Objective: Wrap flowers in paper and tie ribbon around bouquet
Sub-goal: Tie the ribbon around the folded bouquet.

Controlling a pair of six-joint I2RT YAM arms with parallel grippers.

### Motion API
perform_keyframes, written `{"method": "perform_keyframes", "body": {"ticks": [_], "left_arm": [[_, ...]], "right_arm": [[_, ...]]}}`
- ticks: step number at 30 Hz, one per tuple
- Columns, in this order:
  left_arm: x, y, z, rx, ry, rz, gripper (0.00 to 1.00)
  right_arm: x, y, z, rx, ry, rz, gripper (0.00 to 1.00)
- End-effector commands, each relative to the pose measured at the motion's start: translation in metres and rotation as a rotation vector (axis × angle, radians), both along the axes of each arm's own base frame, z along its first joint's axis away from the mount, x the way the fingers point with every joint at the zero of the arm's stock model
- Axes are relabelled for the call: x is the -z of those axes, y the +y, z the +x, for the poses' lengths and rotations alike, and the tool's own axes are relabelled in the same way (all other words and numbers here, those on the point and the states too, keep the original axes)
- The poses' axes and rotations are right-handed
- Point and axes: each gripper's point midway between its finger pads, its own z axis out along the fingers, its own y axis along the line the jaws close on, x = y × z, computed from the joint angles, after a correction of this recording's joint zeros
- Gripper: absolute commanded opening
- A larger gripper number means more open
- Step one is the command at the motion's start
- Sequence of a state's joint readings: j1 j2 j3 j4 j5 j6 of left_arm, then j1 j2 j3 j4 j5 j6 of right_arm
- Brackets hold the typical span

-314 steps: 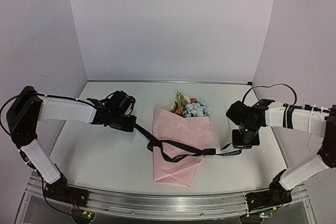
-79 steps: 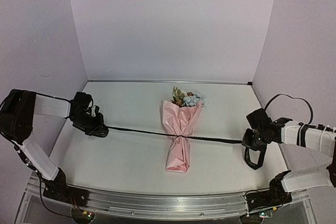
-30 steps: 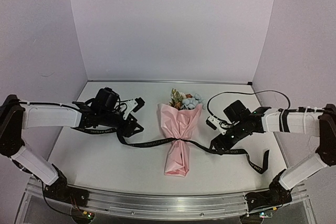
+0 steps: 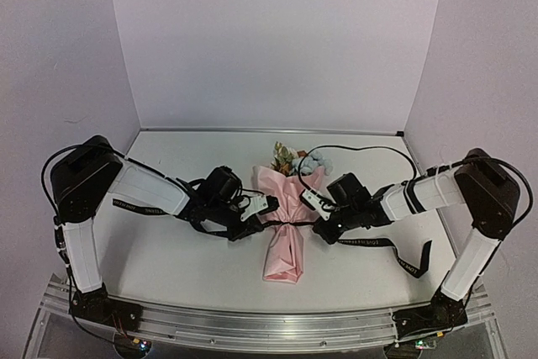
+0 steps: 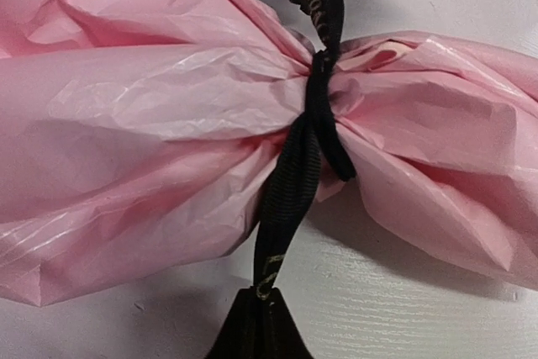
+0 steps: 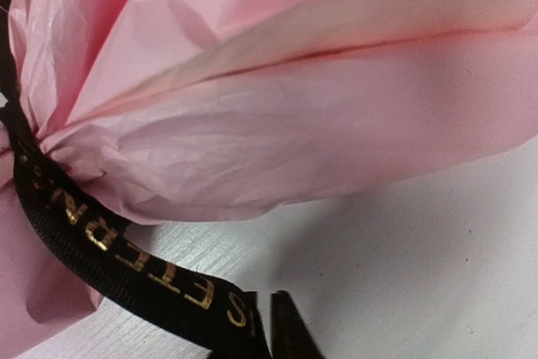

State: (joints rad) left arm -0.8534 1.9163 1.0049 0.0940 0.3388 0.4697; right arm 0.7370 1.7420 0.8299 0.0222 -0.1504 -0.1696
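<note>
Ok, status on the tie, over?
Both shut on the black ribbon: left pincer, right pincer. Ribbon cinched round the bouquet waist, loose tail trailing right. Nothing in the way.

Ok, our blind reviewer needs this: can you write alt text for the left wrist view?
A black ribbon with gold lettering cinches crumpled pink paper tightly at its waist, the paper flaring to both sides. The ribbon runs down to the left pincer at the bottom edge, closed on it, above a white table.
</note>
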Motion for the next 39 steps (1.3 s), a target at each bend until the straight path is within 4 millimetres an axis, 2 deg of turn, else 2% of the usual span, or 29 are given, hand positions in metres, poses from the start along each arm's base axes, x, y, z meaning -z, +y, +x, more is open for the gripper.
{"method": "perform_keyframes", "body": {"ticks": [1,6,10,14,16,18,24,29,32,36,39], "left_arm": [[-0.018,-0.002,0.008,-0.095,-0.051,-0.048,0.00],[-0.033,0.012,-0.003,-0.230,-0.009,-0.078,0.00],[-0.042,0.027,-0.025,-0.293,0.039,-0.116,0.00],[-0.038,0.047,-0.045,-0.350,0.069,-0.138,0.00],[-0.035,0.055,-0.052,-0.371,0.091,-0.148,0.00],[-0.031,0.058,-0.058,-0.363,0.101,-0.143,0.00],[-0.046,0.048,-0.069,-0.303,0.106,-0.178,0.03],[-0.048,0.042,-0.066,-0.307,0.115,-0.181,0.22],[-0.040,0.044,-0.067,-0.337,0.150,-0.165,0.35],[-0.037,0.054,-0.070,-0.347,0.143,-0.128,0.44],[-0.035,0.058,-0.075,-0.308,0.129,-0.083,0.46]], "right_arm": [[-0.019,0.001,-0.006,0.051,-0.018,0.060,0.00],[-0.026,-0.012,-0.032,0.067,-0.008,0.054,0.00],[-0.016,-0.028,-0.065,0.044,-0.004,-0.008,0.00],[0.000,-0.050,-0.090,0.099,0.008,-0.037,0.00],[0.009,-0.064,-0.094,0.135,-0.002,-0.073,0.00],[0.013,-0.069,-0.097,0.153,0.006,-0.079,0.00],[0.009,-0.062,-0.103,0.161,0.062,-0.068,0.00],[0.008,-0.061,-0.098,0.192,0.060,-0.081,0.00],[0.005,-0.060,-0.096,0.202,0.058,-0.074,0.05],[-0.001,-0.058,-0.097,0.191,0.059,-0.069,0.14],[-0.008,-0.056,-0.097,0.179,0.057,-0.061,0.24]]}}
